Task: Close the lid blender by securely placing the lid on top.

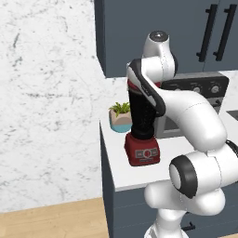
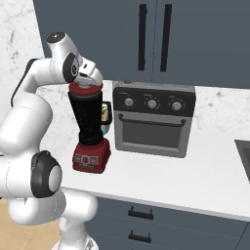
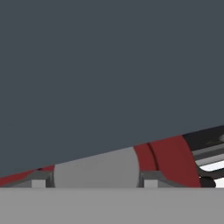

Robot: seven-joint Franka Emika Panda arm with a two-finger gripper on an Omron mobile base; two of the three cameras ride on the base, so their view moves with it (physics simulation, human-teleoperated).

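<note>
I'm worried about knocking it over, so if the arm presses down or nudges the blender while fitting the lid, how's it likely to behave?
The blender looks tall and narrow over a small red base, so a sideways nudge near the top could probably tip it. Straight-down pressure from the gripper holding the lid at the jar's rim seems safer. On the smooth white counter the base might also slide.

My arm rises from the base, folds at the elbow and reaches forward over the blender [image 2: 91,132]. My wrist bends downward above the jar's top. My gripper [image 2: 86,82] sits at the jar's rim, its fingers [image 3: 151,180] clamped on either side of the lid [image 3: 98,168].
</note>
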